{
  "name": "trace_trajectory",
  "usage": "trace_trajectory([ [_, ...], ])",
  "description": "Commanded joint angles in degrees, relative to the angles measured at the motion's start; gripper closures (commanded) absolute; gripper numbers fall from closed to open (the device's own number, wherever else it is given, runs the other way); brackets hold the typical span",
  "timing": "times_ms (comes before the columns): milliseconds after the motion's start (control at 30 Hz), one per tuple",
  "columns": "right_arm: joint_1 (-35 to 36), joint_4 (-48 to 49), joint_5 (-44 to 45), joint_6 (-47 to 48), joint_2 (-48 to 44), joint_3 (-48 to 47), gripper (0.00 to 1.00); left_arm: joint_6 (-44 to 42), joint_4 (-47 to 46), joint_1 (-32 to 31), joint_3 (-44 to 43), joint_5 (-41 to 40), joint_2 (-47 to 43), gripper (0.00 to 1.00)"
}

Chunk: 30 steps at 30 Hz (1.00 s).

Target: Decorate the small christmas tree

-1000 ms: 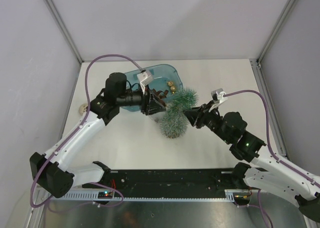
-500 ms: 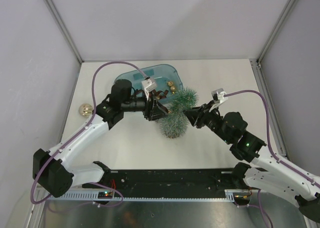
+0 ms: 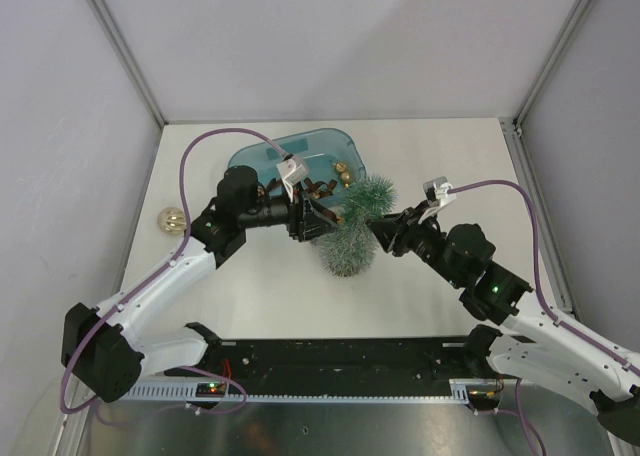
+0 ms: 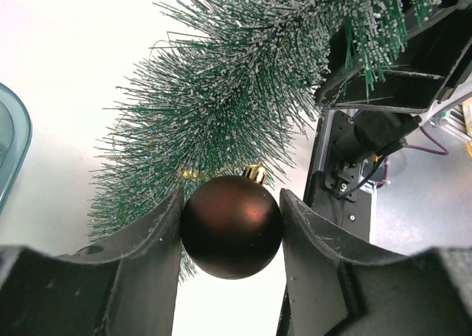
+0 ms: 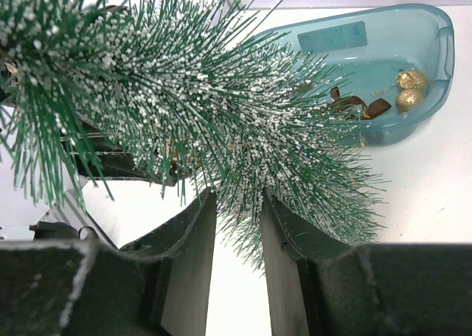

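The small christmas tree (image 3: 354,228), frosted green and bristly, is tilted over the table's middle. My right gripper (image 3: 381,234) is shut on its needles from the right; in the right wrist view the branches (image 5: 184,93) are pinched between the jaws of the right gripper (image 5: 239,203). My left gripper (image 3: 322,219) is at the tree's left side, shut on a dark brown bauble (image 4: 231,225) with a gold cap. The bauble's cap touches the lower needles of the tree (image 4: 243,93). The tree's base is hidden.
A translucent blue tub (image 3: 262,157) stands behind the tree, holding gold balls (image 5: 409,89) and brown pieces (image 5: 361,106). A gold ball (image 3: 171,218) lies by the left wall. The right arm's black links (image 4: 354,152) are close to the right of the tree.
My left arm has brought the bauble a little right and nearer, up against the tree. The right arm and the tree have stayed still.
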<state>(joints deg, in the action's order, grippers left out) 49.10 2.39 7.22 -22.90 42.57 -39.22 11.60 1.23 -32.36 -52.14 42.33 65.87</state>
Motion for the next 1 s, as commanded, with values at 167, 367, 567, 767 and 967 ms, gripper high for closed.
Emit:
trace_trajectory([
  [167,-0.1,1.1,0.7,-0.2,-0.7,0.1,0.66,2.2,-5.1,2.6,1.2,4.6,-4.3,0.71],
  [367,0.0,1.4,0.3,-0.2,-0.5,0.1,0.66,-5.2,5.8,3.7,-2.7,7.6,-4.7,0.75],
  [567,0.2,1.0,0.8,-0.3,-1.0,0.1,0.66,-17.5,16.5,1.0,-6.8,8.0,-1.6,0.75],
  [767,0.3,0.5,1.2,-0.2,-1.7,0.1,0.66,-22.0,17.5,-0.4,-9.0,6.0,0.4,0.75],
  [967,0.3,0.8,1.0,0.0,-1.4,0.1,0.66,-23.6,17.6,-0.5,-10.0,2.1,-0.1,0.75],
])
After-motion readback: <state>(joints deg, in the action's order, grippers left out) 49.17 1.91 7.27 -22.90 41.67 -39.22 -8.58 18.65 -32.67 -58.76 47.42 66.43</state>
